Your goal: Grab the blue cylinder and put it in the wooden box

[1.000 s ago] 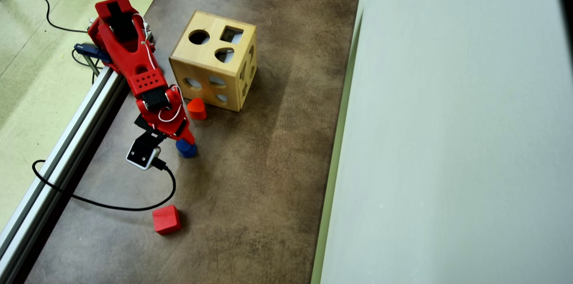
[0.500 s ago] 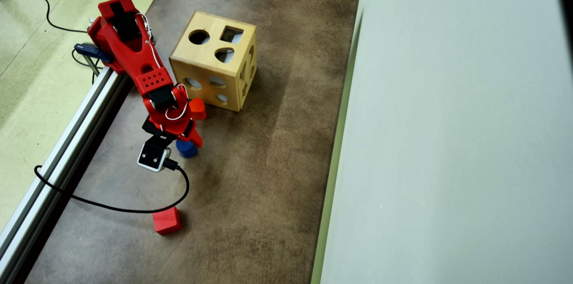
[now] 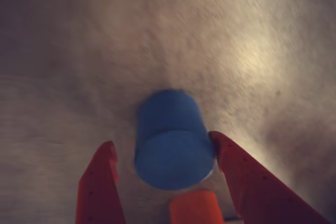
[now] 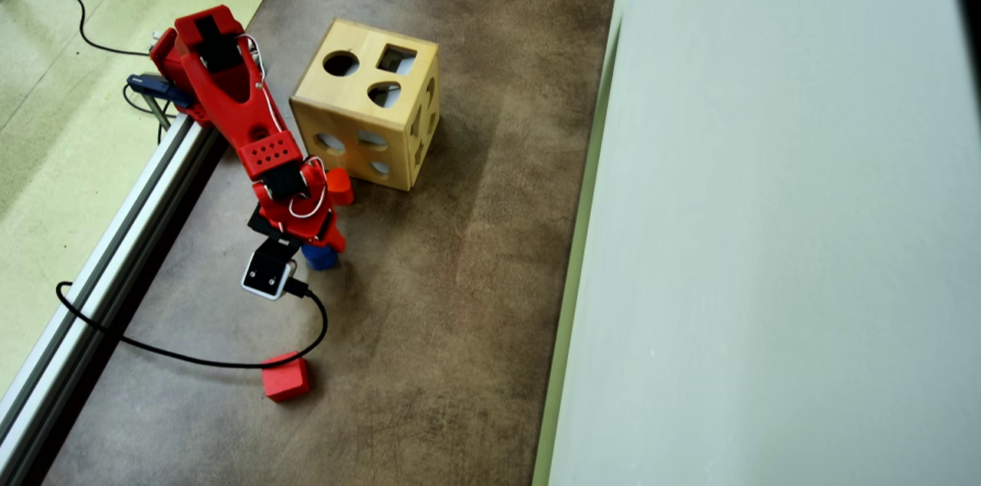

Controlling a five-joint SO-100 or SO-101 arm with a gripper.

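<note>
The blue cylinder point(image 3: 170, 145) stands upright on the brown tabletop between my two red fingers. My gripper point(image 3: 161, 140) is open around it: the right finger point(image 3: 239, 169) touches its side, and a gap remains at the left finger point(image 3: 100, 182). In the overhead view my gripper point(image 4: 322, 244) hangs over the blue cylinder point(image 4: 320, 259) and covers a small part of it. The wooden box point(image 4: 368, 103), a light cube with shaped holes, stands behind it on the table.
An orange-red rounded block point(image 4: 339, 185) sits between my wrist and the box. A red cube point(image 4: 285, 377) lies toward the near table edge, with the black camera cable point(image 4: 191, 358) looping up to it. A metal rail point(image 4: 100, 271) runs along the left side.
The arm has swung a little to the right and come down over the blue cylinder, which now shows less. The cable loop has slid right, up to the red cube.
</note>
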